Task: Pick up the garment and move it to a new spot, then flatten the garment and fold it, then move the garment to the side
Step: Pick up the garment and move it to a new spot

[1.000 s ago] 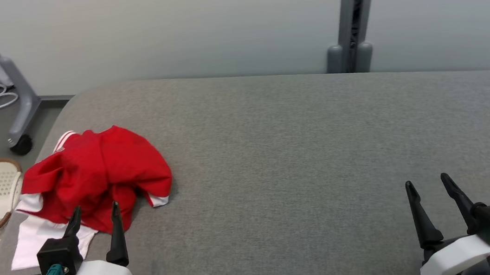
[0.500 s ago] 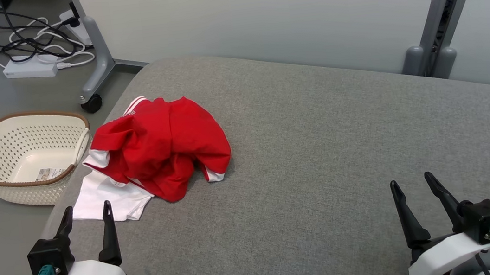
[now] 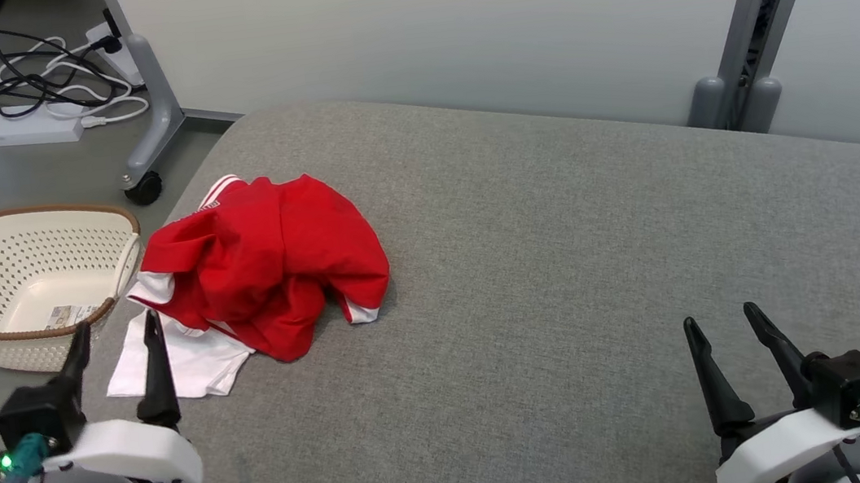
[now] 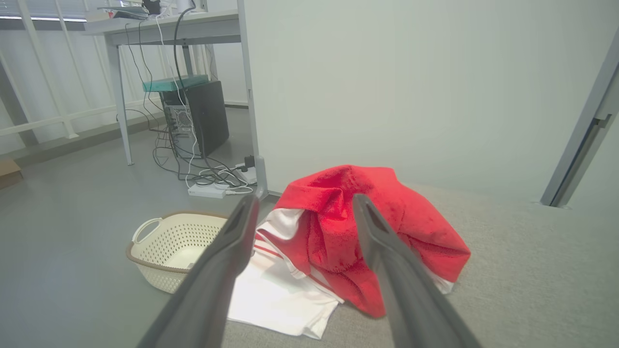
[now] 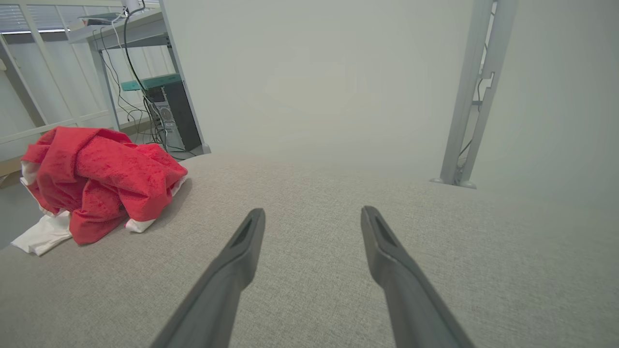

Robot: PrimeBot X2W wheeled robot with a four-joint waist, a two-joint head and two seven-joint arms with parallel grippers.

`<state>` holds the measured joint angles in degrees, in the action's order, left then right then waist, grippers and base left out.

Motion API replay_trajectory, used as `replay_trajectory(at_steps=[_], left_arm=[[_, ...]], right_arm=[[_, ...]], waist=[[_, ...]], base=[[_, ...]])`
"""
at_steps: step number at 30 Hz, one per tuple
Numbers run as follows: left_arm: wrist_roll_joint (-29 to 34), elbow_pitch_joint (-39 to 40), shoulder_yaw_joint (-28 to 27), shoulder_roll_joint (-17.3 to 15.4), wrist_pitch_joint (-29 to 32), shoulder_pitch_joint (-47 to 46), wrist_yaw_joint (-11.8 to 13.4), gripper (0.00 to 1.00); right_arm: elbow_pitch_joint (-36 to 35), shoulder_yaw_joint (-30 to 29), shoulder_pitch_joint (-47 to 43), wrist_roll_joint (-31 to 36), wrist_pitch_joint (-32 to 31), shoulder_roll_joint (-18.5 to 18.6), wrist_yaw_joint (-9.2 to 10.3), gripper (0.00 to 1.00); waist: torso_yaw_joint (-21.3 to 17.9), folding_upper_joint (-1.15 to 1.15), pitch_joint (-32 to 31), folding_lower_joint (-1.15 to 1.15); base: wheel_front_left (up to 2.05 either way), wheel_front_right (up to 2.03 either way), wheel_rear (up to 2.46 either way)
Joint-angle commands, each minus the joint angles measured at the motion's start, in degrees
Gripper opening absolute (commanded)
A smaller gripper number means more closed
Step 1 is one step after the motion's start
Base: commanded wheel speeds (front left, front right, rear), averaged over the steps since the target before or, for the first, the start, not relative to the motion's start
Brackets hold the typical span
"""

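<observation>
The garment (image 3: 261,266) is a crumpled red and white shirt heaped near the left edge of the grey padded surface (image 3: 563,258); a flat white part of it spreads toward the front left. It appears too in the left wrist view, garment (image 4: 348,232), and at the left of the right wrist view, garment (image 5: 96,179). My left gripper (image 3: 117,329) hovers open at the surface's left edge, its fingertips just short of the white part, holding nothing. Open and empty, my right gripper (image 3: 722,316) stands over bare surface at the lower right, far from the shirt.
A cream perforated basket (image 3: 25,283) with a brown rim sits on the floor left of the surface. Cables and a power strip (image 3: 35,130) lie beyond it beside a wheeled stand leg (image 3: 150,136). A grey post (image 3: 749,30) rises against the wall at the back right.
The head camera has turned left, bringing the basket and floor into view. My left gripper has shifted left and forward toward the shirt's white part. The right gripper has shifted left over the surface.
</observation>
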<state>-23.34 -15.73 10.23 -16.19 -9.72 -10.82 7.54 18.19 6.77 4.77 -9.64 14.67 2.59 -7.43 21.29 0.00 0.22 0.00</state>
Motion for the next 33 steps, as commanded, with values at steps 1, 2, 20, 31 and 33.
replay_trajectory(at_steps=[1,2,20,31,33], left_arm=[[0.3,0.8,-0.7,-2.0,0.8,-2.7,-0.5,1.00],[0.3,0.8,-0.7,-2.0,0.8,-2.7,-0.5,1.00],[-9.2,-24.4,-1.7,-8.2,23.6,-27.5,-10.8,1.00],[-13.4,-41.3,-2.8,-7.3,25.6,-33.2,-13.3,0.64],[-13.9,-43.2,-3.1,-7.2,24.7,-33.7,-13.4,0.20]], right_arm=[[-0.1,-0.1,0.2,-0.1,0.4,0.4,-0.11,1.00],[-0.1,-0.1,0.2,-0.1,0.4,0.4,-0.11,1.00],[-2.1,0.0,3.8,2.2,-1.4,1.2,-0.11,1.00],[-3.7,0.3,5.6,2.1,-2.3,2.4,-0.11,1.00],[-3.8,0.2,5.9,2.1,-2.3,2.5,-0.11,1.00]], waist=[[-0.7,0.00,0.3,0.00],[-0.7,0.00,0.3,0.00],[-7.8,0.00,8.7,0.00],[-10.0,0.00,12.6,0.00],[-10.2,0.00,12.8,0.00]], base=[[0.00,0.00,0.00],[0.00,0.00,0.00],[0.00,0.00,0.00],[0.00,0.00,0.00],[0.00,0.00,0.00]])
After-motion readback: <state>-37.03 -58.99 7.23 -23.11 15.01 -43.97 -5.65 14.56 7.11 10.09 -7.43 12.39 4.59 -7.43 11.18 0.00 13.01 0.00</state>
